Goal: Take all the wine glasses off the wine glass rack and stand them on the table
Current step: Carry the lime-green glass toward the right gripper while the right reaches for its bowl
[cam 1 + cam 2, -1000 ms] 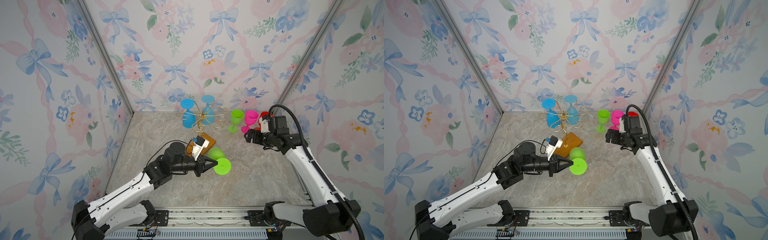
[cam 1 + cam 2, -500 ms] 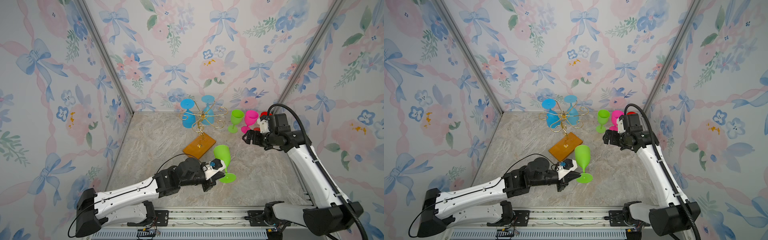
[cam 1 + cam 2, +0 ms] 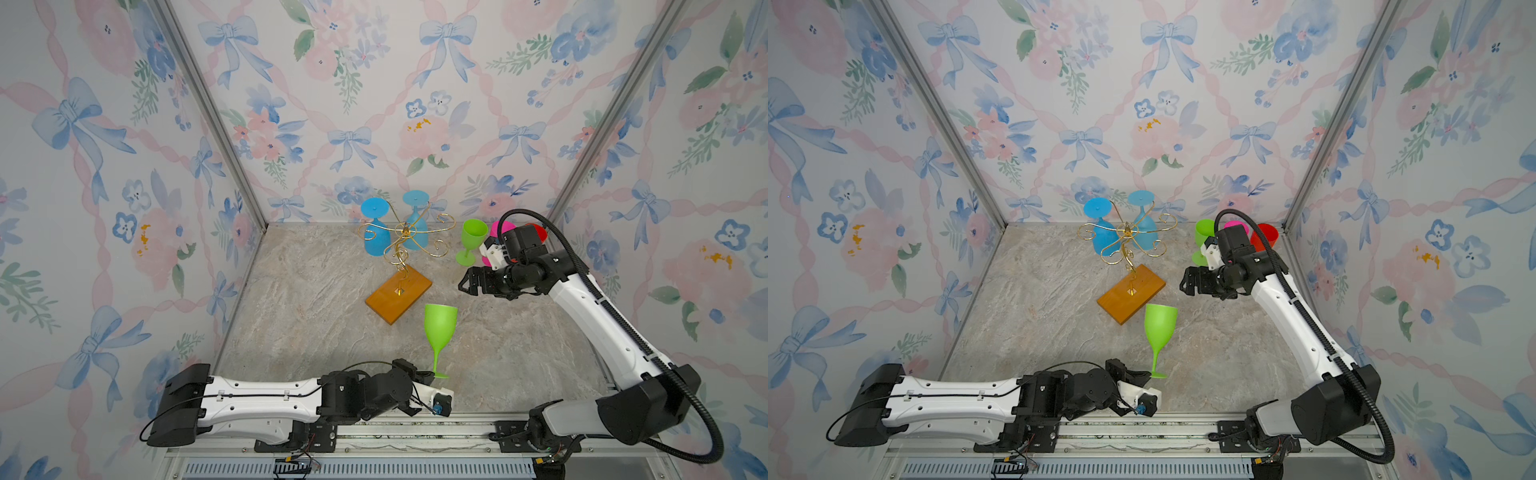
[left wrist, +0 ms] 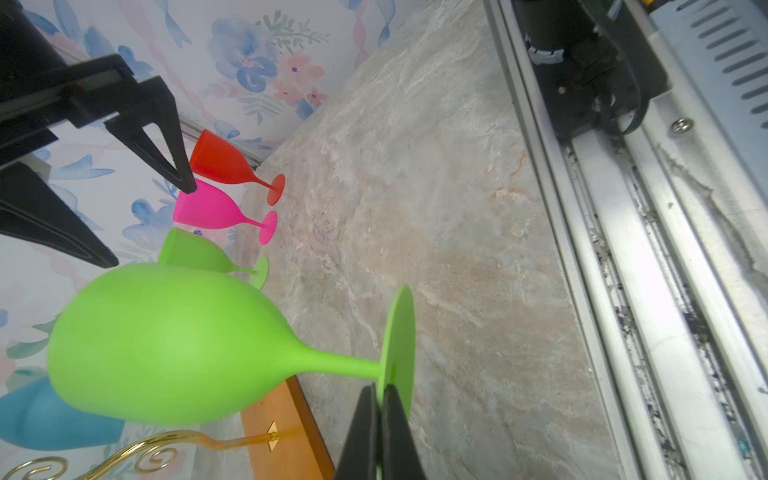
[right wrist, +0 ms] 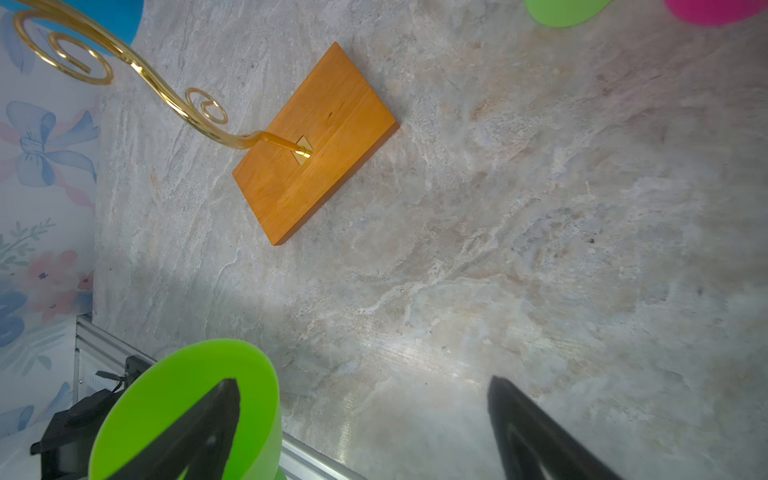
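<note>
Judging by its matte, opaque look, we take the lime-green stemmed wine glass (image 3: 440, 328) for moulded plastic: light, fairly stiff and unlikely to shatter. It is top-heavy, though, with a big bowl on a thin stem, and smooth enough to swivel in a narrow pinch. We would take hold at the stem just below the bowl, or flat across the foot disc. A grip on the disc's edge alone leaves the bowl free to tip.

That edge is where it is held. In the left wrist view the left gripper (image 4: 379, 395) is clenched on the rim of the round foot, 1 black finger on each face, with stem and bowl reaching away from the jaws. In both top views the wine glass is held tilted, bowl towards the back, off the rack, above the near side of the marbled tabletop (image 3: 311, 291). It is just near-right of the orange-brown wooden base (image 3: 399, 293) of the gold wire wine glass rack (image 3: 405, 239). Its foot is clear of the tabletop. 2 sky-blue wine glasses (image 3: 376, 241) hang upside down on the rack's far arms.

The right gripper (image 3: 467, 286) hovers right of the base with jaws spread wide and nothing between them, well apart from the wine glass.
</note>
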`<state>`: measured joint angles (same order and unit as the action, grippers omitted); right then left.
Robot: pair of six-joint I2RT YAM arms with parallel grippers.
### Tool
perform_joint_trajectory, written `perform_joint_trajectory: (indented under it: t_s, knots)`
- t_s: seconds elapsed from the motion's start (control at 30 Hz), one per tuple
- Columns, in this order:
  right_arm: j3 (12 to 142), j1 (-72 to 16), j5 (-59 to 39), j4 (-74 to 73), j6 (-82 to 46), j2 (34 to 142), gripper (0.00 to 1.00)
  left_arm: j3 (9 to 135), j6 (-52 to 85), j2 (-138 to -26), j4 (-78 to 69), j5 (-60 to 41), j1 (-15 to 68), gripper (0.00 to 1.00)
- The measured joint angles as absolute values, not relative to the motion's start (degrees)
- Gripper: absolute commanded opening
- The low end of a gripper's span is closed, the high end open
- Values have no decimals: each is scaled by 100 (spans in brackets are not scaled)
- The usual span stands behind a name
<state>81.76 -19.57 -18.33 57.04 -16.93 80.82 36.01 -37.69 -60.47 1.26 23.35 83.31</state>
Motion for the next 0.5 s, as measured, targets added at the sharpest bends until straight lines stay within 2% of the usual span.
perform_joint_trajectory:
  t_s: [0.33, 0.5]
  knots:
    - [8180, -2342, -2554, 5942, -1538, 8103, 93, 2969, -5177, -6042, -60, 3186, 8464, 0]
    - [8180, -2342, -2919, 5937, -1520, 8112, 89, 2338, -6117, -5817, -628, 3529, 8482, 0]
